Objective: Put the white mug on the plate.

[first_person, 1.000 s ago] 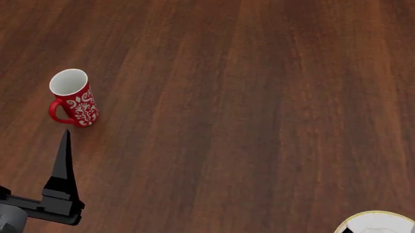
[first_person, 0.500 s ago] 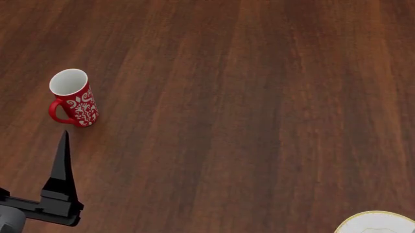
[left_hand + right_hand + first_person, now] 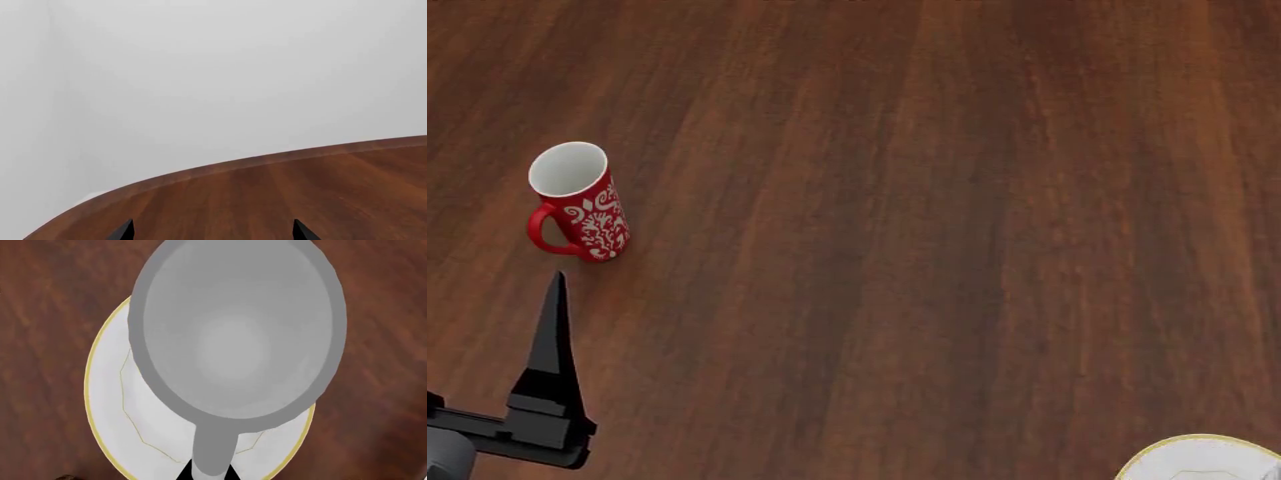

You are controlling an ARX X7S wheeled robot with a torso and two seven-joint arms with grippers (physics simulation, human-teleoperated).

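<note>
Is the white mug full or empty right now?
Empty: the right wrist view looks straight down into the white mug, showing a bare grey-white inside, above the plate.

We see a bare simulated room, not a furnished home: a dark wooden tabletop [image 3: 280, 200] with a curved edge meets blank pale grey walls [image 3: 220, 75], carrying only crockery, a red floral mug [image 3: 578, 203] near its left edge.

red mug: glossy red ceramic mug with white floral pattern [image 3: 581, 203], standing upright, handle facing left
table: dark brown wood-grain tabletop [image 3: 934, 230], bearing it
</note>
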